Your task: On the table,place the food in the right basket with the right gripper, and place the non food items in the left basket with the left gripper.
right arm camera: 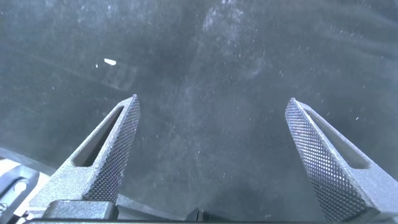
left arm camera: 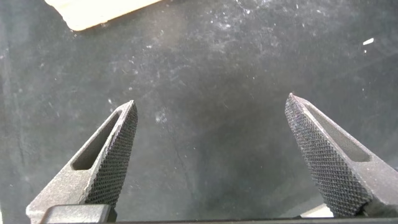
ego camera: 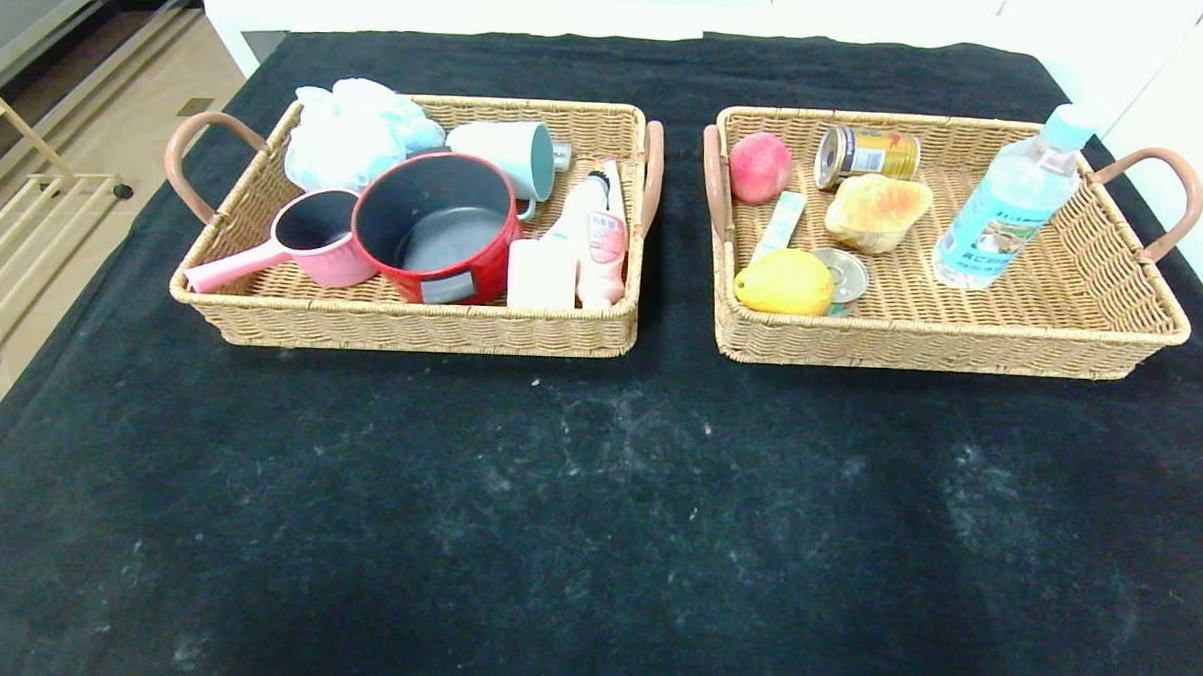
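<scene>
The left basket (ego camera: 262, 321) holds a red pot (ego camera: 435, 222), a pink saucepan (ego camera: 305, 233), a teal cup (ego camera: 513, 155), a white bath puff (ego camera: 354, 129), a pink-labelled bottle (ego camera: 595, 233) and a white block (ego camera: 541, 274). The right basket (ego camera: 1062, 344) holds a peach (ego camera: 760, 166), a lemon (ego camera: 784, 282), bread (ego camera: 876, 213), two cans (ego camera: 868, 152), a packet (ego camera: 781, 224) and a water bottle (ego camera: 1011, 202). Neither gripper shows in the head view. My left gripper (left arm camera: 211, 109) and my right gripper (right arm camera: 212, 106) are open and empty over the black cloth.
The black tablecloth (ego camera: 596, 498) covers the table in front of the baskets. A pale edge of a basket (left arm camera: 99, 12) shows far off in the left wrist view. A metal rack (ego camera: 25, 228) stands on the floor beside the table's left edge.
</scene>
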Tool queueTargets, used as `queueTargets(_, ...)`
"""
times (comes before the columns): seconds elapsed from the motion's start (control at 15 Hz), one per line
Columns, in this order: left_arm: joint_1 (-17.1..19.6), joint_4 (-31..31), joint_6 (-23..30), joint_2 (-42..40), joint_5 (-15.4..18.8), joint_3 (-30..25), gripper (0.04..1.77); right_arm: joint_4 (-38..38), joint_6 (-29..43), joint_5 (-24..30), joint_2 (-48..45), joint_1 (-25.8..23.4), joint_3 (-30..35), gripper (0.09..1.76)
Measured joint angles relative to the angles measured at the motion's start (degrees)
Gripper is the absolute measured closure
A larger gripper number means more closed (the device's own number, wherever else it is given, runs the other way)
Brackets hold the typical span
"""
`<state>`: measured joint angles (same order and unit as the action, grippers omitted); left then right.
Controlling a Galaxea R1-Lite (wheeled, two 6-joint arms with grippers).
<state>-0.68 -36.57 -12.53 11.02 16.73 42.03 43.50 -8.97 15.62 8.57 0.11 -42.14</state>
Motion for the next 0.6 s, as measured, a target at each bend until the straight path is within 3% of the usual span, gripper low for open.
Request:
queueTargets(0.13,0.4,0.4,0.0,-3.2,0.6,-2.3,0.09,-1.4,0.3,-0.2,-2.6,0.1,2.5,0.14)
queueTargets(0.33,0.5,3.8,-0.1,-8.1,0.6,-7.5,0.09,-12.8,2.9,0.2,-6.4,0.1,7.9,0.14)
queueTargets(0.6,0.7,19.8,1.6,-10.6,-0.8,-18.4,0.09,-23.9,6.8,-2.3,-8.3,0.0,15.4,0.14)
